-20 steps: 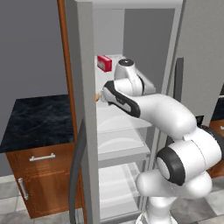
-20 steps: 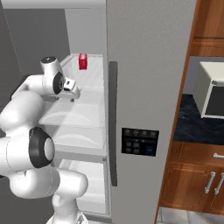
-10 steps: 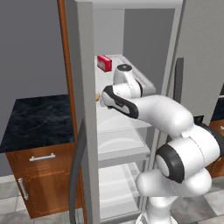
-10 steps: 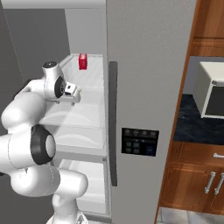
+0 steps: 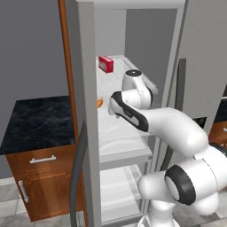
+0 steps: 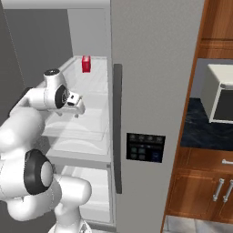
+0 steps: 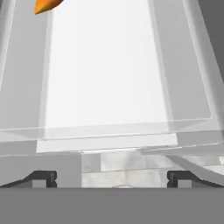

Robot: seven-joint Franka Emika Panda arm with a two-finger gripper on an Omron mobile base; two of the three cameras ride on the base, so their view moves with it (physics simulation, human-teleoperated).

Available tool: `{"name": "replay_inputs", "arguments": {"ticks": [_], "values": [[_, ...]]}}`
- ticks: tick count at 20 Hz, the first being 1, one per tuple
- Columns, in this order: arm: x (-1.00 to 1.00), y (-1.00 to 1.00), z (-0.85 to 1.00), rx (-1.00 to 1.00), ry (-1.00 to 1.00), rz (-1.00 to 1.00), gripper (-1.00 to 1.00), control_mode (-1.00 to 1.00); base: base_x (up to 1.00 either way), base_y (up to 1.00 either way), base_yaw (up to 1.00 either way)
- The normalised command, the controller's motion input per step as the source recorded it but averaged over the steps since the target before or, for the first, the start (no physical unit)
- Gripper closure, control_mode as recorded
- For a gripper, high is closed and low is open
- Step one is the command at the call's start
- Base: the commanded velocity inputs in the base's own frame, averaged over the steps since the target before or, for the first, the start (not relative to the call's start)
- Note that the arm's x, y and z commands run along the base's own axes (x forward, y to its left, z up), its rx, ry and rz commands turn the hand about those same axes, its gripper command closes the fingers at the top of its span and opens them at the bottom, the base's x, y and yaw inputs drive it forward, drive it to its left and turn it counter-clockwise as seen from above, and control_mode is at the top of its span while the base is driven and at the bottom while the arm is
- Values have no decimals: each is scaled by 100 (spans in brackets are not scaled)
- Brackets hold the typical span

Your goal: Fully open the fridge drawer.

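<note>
The fridge drawer (image 7: 109,70) is a shallow clear tray spanning the grey fridge's interior, and its low front wall runs across the hand view just beyond my fingertips. It also appears at mid height in the left base view (image 5: 126,133) and the right base view (image 6: 91,125). My gripper (image 7: 111,177) is open, its fingers (image 7: 43,177) spread wide with nothing between them. It hangs low over the drawer's front part (image 6: 78,108), reaching in from the fridge's open side (image 5: 113,107).
An orange item (image 7: 46,4) lies at the drawer's far left (image 5: 100,103). A red box (image 5: 105,64) stands on the shelf above. Deeper clear bins (image 5: 117,186) sit lower. The grey door with its dark handle (image 6: 117,127) flanks the right, and the fridge post (image 5: 88,111) the left.
The hand has dropped lower toward the drawer over the last second. The drawer has slid out a little with the orange item, and the red box stays where it was.
</note>
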Motion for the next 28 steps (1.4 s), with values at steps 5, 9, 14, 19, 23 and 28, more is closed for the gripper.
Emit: {"name": "replay_inputs", "arguments": {"ticks": [5,9,14,19,23,28], "values": [[-96,-48,0,1,-2,0,-100,-100,0,0,0],[-91,-39,0,0,0,0,-100,-100,0,0,0],[-68,-17,22,3,-5,-1,-100,-100,0,0,0],[-31,7,100,5,-24,-8,-100,-100,0,0,0],[-30,18,100,0,-20,-5,-100,-100,0,0,0],[-3,0,24,0,-4,0,-100,-100,0,0,0]]}}
